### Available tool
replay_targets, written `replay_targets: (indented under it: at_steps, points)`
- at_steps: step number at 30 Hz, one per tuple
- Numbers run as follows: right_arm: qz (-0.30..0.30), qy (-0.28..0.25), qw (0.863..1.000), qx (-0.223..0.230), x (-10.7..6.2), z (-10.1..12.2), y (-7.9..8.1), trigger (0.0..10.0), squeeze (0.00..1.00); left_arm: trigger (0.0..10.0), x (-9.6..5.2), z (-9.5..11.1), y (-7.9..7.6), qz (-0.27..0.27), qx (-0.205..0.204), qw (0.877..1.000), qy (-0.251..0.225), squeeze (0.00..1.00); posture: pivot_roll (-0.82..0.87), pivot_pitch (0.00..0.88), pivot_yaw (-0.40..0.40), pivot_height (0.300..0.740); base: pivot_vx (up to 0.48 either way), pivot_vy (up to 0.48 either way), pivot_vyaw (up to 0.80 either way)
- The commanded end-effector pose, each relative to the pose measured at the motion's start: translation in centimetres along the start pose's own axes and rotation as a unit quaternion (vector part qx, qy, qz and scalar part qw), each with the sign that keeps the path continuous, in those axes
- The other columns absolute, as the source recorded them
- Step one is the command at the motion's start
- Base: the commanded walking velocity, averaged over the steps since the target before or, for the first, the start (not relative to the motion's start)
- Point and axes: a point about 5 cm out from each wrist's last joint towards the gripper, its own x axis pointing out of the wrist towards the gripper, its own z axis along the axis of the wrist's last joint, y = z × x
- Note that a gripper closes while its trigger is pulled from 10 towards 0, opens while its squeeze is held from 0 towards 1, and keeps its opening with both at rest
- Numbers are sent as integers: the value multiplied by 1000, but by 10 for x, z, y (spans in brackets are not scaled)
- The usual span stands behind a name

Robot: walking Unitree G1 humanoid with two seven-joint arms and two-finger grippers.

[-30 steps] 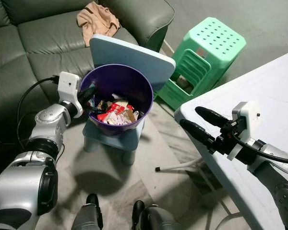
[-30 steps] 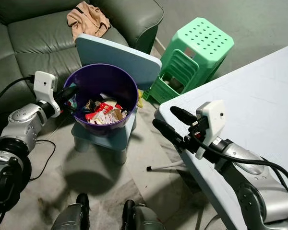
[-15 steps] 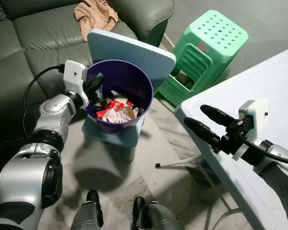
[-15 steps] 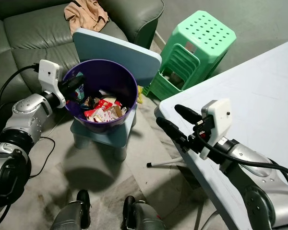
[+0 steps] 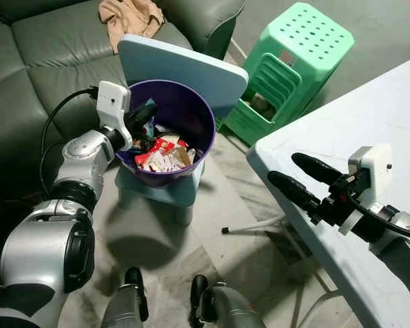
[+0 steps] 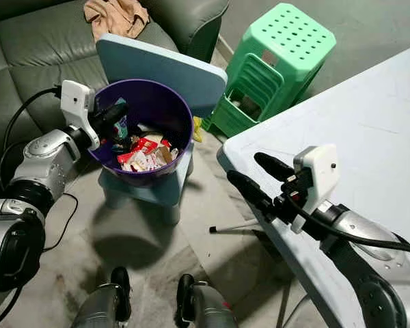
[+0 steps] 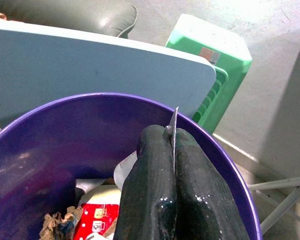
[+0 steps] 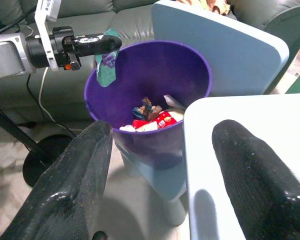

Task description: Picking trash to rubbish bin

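Left gripper (image 8: 109, 44) pinching a wrapper (image 8: 105, 66) over the bin (image 8: 155, 95), right gripper (image 5: 295, 179) wide apart over the table's corner.

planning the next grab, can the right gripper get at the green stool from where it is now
Probably not directly: the right gripper hovers open over the white table's corner, and the green stool stands on the floor beyond the table edge, seemingly far off.

We're looking at a grey leather sofa (image 5: 48, 48) with tan cloth (image 5: 130, 15) lying on it, green plastic stools (image 5: 290, 65) sitting on grey floor (image 5: 164, 253), white table (image 5: 369, 137) alongside.
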Motion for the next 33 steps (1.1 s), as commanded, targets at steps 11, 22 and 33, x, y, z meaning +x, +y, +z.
replay_targets:
  at_steps: [11,22,33]
  points:
    - [-4,-4,1000,-2,-8,6,0,10000,0,10000,3,-3,-5,-15,-15,1000,7,1000,-208,400,-174,740,0,0,0]
    - [-3,-5,1000,-3,-9,8,-1,10000,0,10000,4,0,-5,-15,-14,1000,3,1000,-209,394,-176,740,0,0,0]
    - [-4,-7,1000,-1,-8,8,-1,10000,0,10000,2,6,1,-9,-7,1000,-1,1000,-189,396,-172,740,0,0,0]
